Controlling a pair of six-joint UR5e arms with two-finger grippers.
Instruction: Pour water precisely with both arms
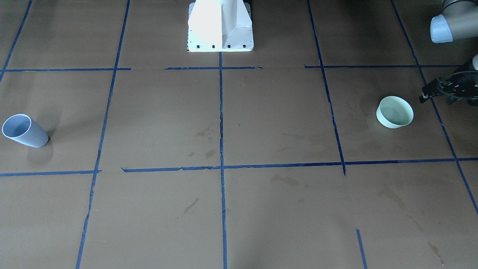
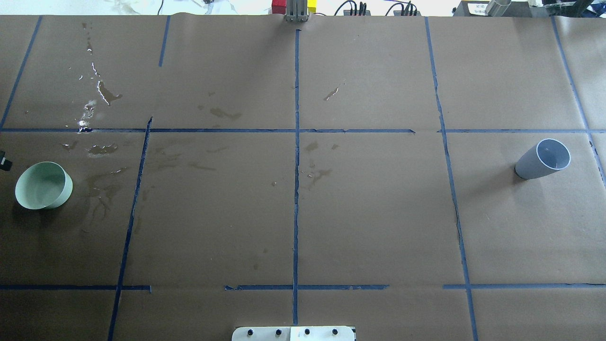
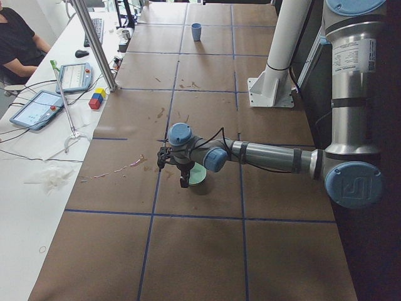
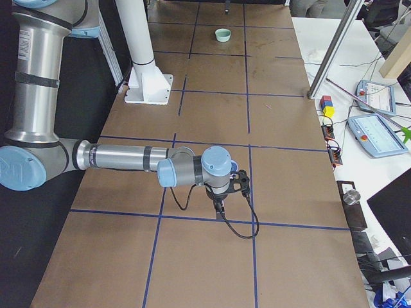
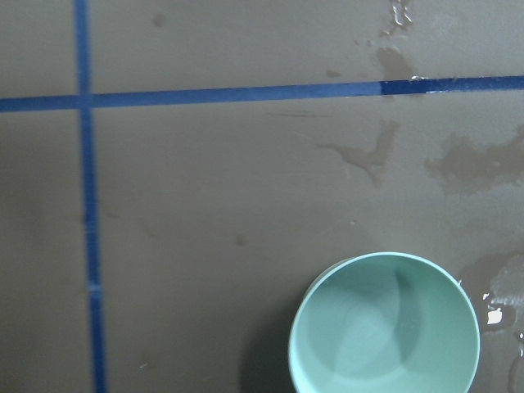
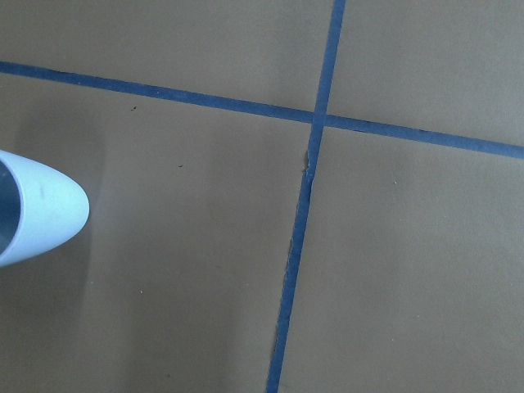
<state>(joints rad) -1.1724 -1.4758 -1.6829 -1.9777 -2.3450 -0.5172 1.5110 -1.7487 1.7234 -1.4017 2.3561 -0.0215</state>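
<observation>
A pale green bowl [image 1: 394, 112] [image 2: 43, 185] [image 5: 385, 327] stands on the table's left side, with what looks like clear water [image 5: 393, 336] in it. Shiny spilled water [image 2: 100, 91] lies on the brown paper beyond it. My left gripper [image 1: 423, 95] [image 3: 178, 175] hovers beside the bowl, apart from it, and looks open and empty. A blue-grey cup [image 1: 24, 130] [image 2: 542, 159] [image 6: 33, 213] stands upright at the far right side. My right gripper [image 4: 219, 208] hangs well above the table near it. It is open, and the cup's contents are not discernible.
Blue tape lines [image 2: 296, 142] divide the brown paper. Dull dried stains [image 2: 317, 175] mark the middle. The white pedestal [image 1: 220, 26] stands at the robot's side. Tablets [image 3: 37, 106] and coloured blocks [image 3: 97, 98] lie on the white bench beyond the far edge, where a person [image 3: 19, 37] sits.
</observation>
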